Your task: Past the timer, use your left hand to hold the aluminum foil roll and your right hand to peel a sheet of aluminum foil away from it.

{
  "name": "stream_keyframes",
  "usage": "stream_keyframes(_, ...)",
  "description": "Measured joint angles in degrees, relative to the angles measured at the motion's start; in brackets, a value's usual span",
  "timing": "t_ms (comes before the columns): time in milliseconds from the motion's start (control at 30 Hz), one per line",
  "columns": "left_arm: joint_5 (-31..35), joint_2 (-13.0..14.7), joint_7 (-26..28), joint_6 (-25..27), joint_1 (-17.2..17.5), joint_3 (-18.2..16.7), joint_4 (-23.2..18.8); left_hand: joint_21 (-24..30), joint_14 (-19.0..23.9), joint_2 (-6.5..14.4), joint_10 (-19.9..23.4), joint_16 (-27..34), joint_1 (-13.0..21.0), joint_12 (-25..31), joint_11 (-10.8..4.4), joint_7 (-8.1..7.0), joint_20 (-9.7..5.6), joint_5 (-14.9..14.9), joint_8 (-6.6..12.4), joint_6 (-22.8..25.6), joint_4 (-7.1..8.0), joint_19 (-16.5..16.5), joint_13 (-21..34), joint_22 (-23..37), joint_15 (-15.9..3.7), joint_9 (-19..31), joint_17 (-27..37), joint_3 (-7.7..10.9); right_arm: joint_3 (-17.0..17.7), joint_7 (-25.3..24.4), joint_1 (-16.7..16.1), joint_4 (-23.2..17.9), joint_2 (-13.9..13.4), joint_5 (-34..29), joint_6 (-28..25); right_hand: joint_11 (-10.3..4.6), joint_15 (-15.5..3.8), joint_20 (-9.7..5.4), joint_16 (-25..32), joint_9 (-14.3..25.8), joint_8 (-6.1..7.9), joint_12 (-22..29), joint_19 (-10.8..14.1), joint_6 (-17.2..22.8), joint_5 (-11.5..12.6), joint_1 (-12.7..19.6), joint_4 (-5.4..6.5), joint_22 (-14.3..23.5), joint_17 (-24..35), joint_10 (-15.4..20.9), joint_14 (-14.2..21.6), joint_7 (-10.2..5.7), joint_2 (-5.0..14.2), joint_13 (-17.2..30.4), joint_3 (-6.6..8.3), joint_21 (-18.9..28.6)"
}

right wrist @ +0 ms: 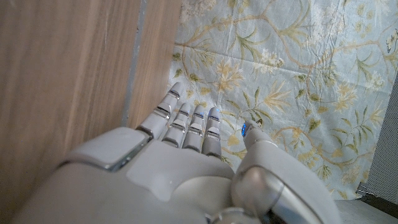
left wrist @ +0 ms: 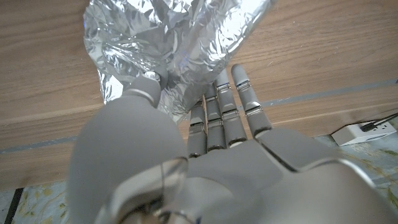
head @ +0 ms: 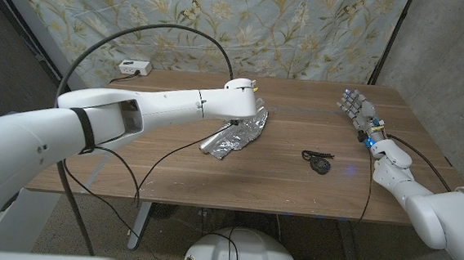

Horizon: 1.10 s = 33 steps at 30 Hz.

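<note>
Aluminum foil roll (head: 233, 136), crumpled, lies mid-desk (head: 294, 183) directly under the left hand (left wrist: 217, 124), whose fingers reach onto it; whether they grip, I cannot tell. Right hand (head: 358, 108), fingers spread and empty, stands well apart toward the desk's right.

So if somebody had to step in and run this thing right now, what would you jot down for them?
Left hand: reached out over the aluminum foil roll, fingers extended at the crumpled foil; no firm grip on it can be seen.
Right hand: open, holding nothing, at the table's far right, well away from the foil.
Foil: mid-table, already crumpled and partly loose. The black timer lies on the wooden table between the foil and the right arm.
Done: left hand brought to the foil.
Left: secure the roll with the left hand, bring the right hand over, peel a sheet away.
</note>
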Motion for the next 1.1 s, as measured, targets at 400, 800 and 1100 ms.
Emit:
stream_keyframes(400, 2.41, 1.54, -2.11, -3.07, 2.61, -3.32, -1.65, 0.54, 0.43, -0.69, 0.0, 0.02, 0.69, 0.96, 0.0, -0.13, -0.13, -0.01, 0.0, 0.92, 0.0, -0.17, 0.02, -0.28, -0.18, 0.78, 0.04, 0.0, -0.33, -1.89, -2.68, -5.13, -1.71, -0.02, -1.02, 0.0, 0.0, -0.31, 0.0, 0.0, 0.0, 0.22, 0.31, 0.0, 0.0, 0.0, -0.16, 0.0, 0.0, 0.0, 0.0, 0.0, 0.0, 0.0, 0.16, -0.35)
stream_keyframes(800, 4.15, 3.34, -3.73, -5.33, 4.89, -6.91, -3.78, 0.53, 0.61, -0.72, -0.33, -1.96, 0.72, 1.11, -0.33, -0.64, 0.0, 0.31, 0.0, 2.02, 0.51, -1.26, -0.22, -0.8, -0.42, 1.58, -1.13, 0.48, -0.7, -3.8, -4.0, -8.24, -2.71, -0.41, -1.96, 0.0, 0.0, -0.31, 0.0, 0.0, 0.0, 0.22, 0.31, 0.0, 0.0, 0.0, -0.16, 0.0, 0.0, 0.0, 0.0, 0.0, 0.0, 0.0, 0.16, -0.35)
stream_keyframes(1100, 5.01, 4.96, -5.09, -7.93, 7.2, -10.44, -5.5, 0.51, -0.58, -0.97, -0.63, -4.21, 0.47, 1.22, -0.63, -1.05, -0.19, 0.71, -0.02, 2.43, 0.86, -2.12, -0.92, -1.33, -0.67, 2.26, -2.35, 0.47, -0.97, -5.7, -5.6, -11.94, -3.96, -0.79, -3.12, 0.0, 0.0, -0.31, 0.0, 0.0, 0.0, 0.22, 0.3, 0.0, 0.0, -0.22, -0.16, 0.0, 0.0, 0.0, 0.0, 0.0, 0.22, 0.0, 0.16, -0.35)
